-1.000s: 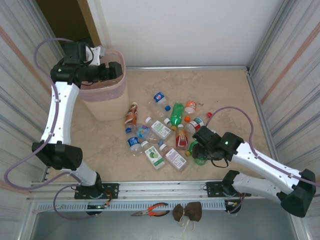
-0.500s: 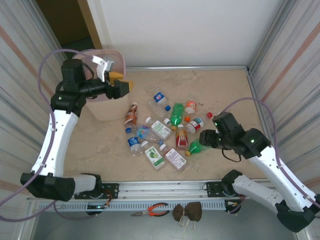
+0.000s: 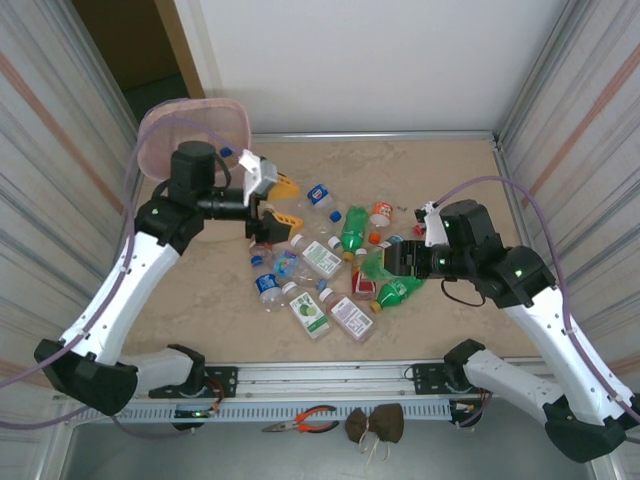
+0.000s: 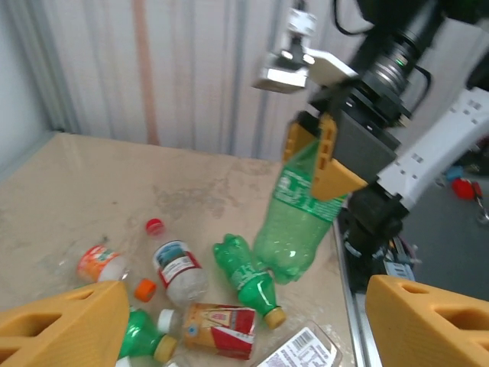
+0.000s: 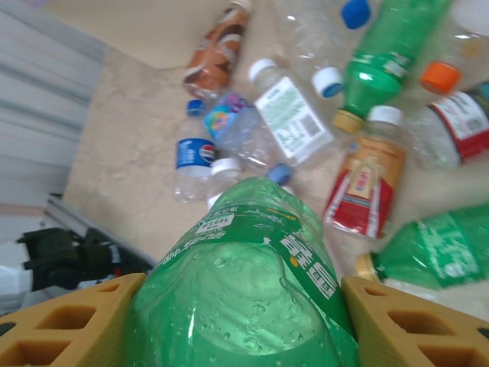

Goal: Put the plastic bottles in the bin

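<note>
Right gripper (image 3: 388, 262) has lifted off the pile (image 3: 322, 262), fingers clamping a green bottle (image 4: 294, 222) aloft; left gripper (image 3: 282, 202), fingers wide, has left the far-left bin (image 3: 148, 135). Risk: converging arms collide, jarring the bottle loose.

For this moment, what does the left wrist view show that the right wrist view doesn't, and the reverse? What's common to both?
Left wrist: an outside look at the right tool, clamped on the held green bottle.
Right wrist: a brown bottle and a blue-labelled bottle.
Both: the held green bottle, a lying green bottle with a gold cap, and a red-labelled bottle beside it.
</note>
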